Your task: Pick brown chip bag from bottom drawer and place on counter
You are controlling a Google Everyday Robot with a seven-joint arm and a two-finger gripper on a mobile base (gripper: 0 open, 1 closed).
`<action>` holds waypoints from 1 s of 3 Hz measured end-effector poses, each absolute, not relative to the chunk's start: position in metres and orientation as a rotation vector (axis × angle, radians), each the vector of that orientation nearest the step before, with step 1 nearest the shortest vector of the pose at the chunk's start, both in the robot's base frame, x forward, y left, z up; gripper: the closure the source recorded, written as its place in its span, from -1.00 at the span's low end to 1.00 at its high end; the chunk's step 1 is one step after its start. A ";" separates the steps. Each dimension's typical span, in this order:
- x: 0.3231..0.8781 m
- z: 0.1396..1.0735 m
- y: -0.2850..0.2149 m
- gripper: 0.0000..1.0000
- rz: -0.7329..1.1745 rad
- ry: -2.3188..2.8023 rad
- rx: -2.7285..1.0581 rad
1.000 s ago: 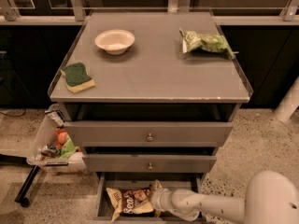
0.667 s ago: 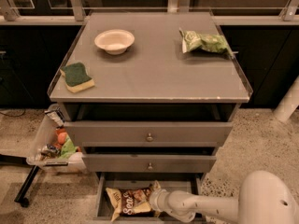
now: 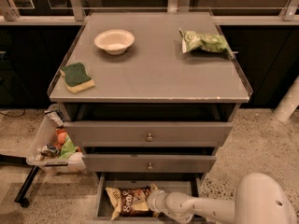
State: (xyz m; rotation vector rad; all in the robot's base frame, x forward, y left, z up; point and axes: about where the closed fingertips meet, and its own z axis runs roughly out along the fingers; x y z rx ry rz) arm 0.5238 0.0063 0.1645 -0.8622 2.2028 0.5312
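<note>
The grey metal three-drawer cabinet (image 3: 148,133) fills the centre of the frame. Its flat grey matte surface (image 3: 154,73), edged by a thin clear raised lip, occupies the upper half.

A white, rounded robot arm (image 3: 210,209) enters from the lower right corner and reaches leftward along the bottom edge.

The two taller knobbed drawers (image 3: 149,163) sit slightly out beneath the top. Below them the shallow grey bottom drawer (image 3: 100,199) stands pulled open at the lower centre, a wide tray with low walls.

A clear plastic bin (image 3: 44,141) holding mixed orange and green items hangs at the cabinet's left side.

The crinkly dark-brown chip bag (image 3: 127,200) lies flat inside the bottom drawer, left of centre. It shows tan-yellow ends and white script lettering across its dark middle.

A green chip bag (image 3: 205,42) lies at the upper right of the surface, a shallow cream bowl (image 3: 114,41) at the upper left, and a green-and-yellow sponge (image 3: 77,77) near the left edge; all three are well apart.

The pincer (image 3: 154,200), at the arm's left tip, is inside the bottom drawer, right at the brown bag's right end. Whether it is clenched or released cannot be told.
</note>
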 end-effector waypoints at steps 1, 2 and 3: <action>0.524 0.164 0.006 -0.15 0.531 2.203 -0.862; 0.524 0.164 0.006 0.32 0.531 2.203 -0.862; 0.524 0.164 0.006 0.79 0.531 2.203 -0.862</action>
